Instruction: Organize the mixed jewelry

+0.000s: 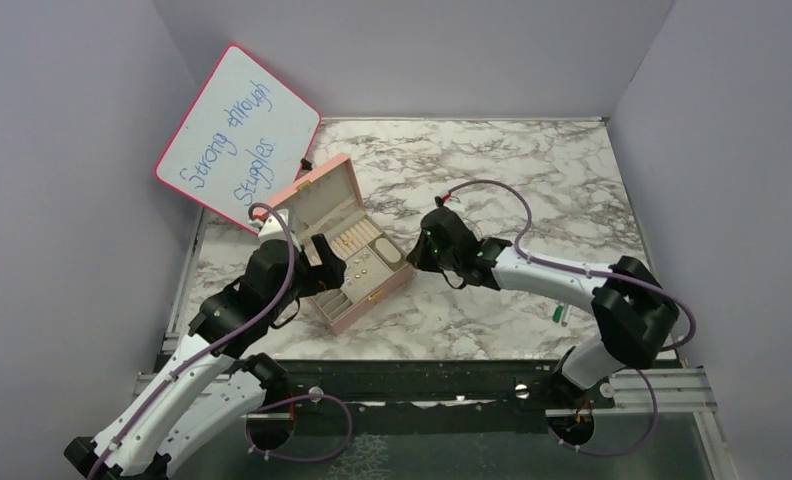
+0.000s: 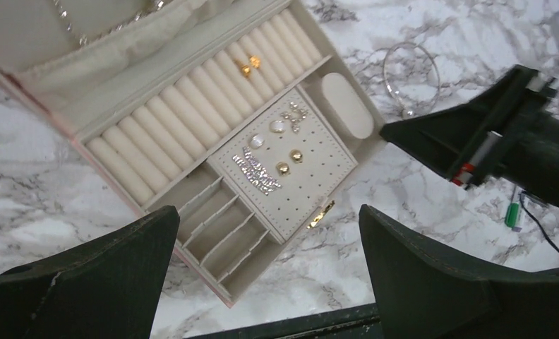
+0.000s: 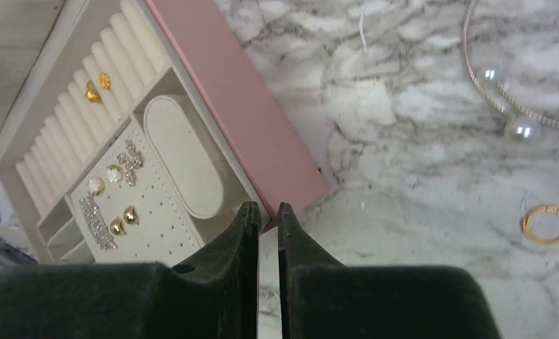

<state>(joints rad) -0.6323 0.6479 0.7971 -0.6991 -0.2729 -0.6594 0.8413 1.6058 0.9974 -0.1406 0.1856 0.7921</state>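
The pink box (image 1: 344, 300) lies open left of centre, lid up. Gold rings (image 2: 249, 66) sit in its ring rolls, and gold, pearl and sparkly studs (image 2: 289, 161) sit on its perforated panel. The same rings (image 3: 97, 86) and studs (image 3: 122, 220) show in the right wrist view. A loose gold ring (image 3: 547, 224) lies on the marble right of the box. My left gripper (image 2: 268, 215) is open and empty above the box's near corner. My right gripper (image 3: 266, 209) is shut on the box's wall at its right corner.
A thin bangle with two pearls (image 3: 506, 106) lies on the marble beyond the right gripper (image 1: 427, 247). A green-and-white pen (image 1: 559, 315) lies near the right arm. A pink-framed whiteboard (image 1: 237, 140) leans at the back left. Grey walls close three sides.
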